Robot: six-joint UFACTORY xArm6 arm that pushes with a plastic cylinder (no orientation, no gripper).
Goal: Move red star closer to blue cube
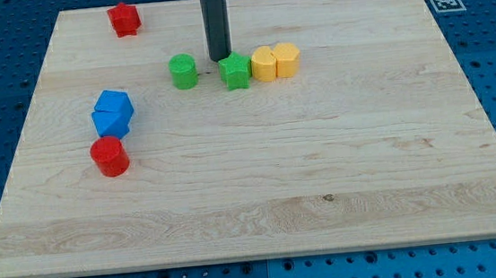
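The red star (124, 19) lies near the view's top left of the wooden board (323, 168). The blue cube (113, 114) sits lower at the view's left, well below the star. A red cylinder (109, 156) touches the lower edge of the blue triangular block below the cube. My tip (219, 59) rests on the board near the top centre, just above and left of the green star (236, 71), between it and the green cylinder (184, 72). The tip is far to the right of the red star.
Two yellow blocks (265, 64) (286, 59) stand side by side just right of the green star. A small marker tag (445, 1) sits beyond the board's top right corner. Blue perforated table surrounds the board.
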